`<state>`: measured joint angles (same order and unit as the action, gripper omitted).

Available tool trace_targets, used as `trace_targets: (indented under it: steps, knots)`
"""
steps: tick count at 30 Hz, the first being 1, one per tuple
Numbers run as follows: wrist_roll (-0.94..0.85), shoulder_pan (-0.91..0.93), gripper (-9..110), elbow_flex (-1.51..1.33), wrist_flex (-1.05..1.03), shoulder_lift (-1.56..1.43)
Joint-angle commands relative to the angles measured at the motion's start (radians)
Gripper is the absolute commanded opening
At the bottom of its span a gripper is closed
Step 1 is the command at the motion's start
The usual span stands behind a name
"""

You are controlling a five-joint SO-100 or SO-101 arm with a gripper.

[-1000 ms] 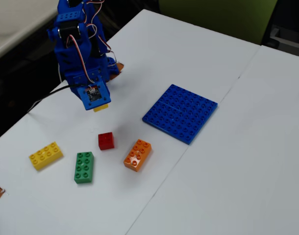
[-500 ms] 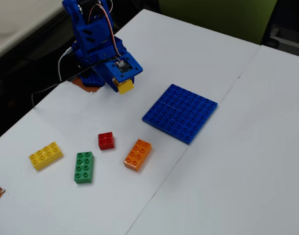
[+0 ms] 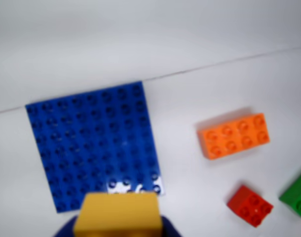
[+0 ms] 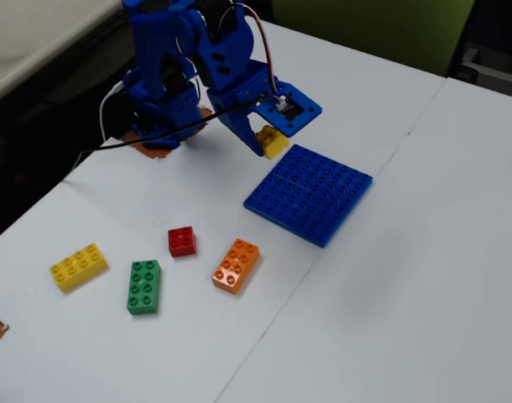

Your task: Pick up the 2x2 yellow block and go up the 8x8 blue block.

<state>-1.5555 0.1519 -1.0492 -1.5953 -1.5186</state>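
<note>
My fingers (image 4: pixel 271 143) grip the 2x2 yellow block (image 4: pixel 273 141) near the edge of the 8x8 blue block (image 4: pixel 309 193); lowering here could catch that edge and misseat it.

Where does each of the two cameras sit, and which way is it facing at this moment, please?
Wrist view: rides on the arm, looks down past the held 2x2 yellow block onto the 8x8 blue block; only a sliver of blue gripper shows.
Fixed view: stands off the table, above it, looking down obliquely; shows part of the arm and the gripper.
Shared: both blocks, the orange brick, red brick, green brick.
</note>
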Motion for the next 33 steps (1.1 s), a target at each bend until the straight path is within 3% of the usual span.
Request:
trace_targets:
  steps: [1,13,33]
  knots:
    - [-0.003,-0.043,0,0.083,0.009,0.04]
    - [0.031,-0.135,0,0.138,0.097,0.238]
    - [-0.02,-0.169,0,0.279,-0.038,0.322]
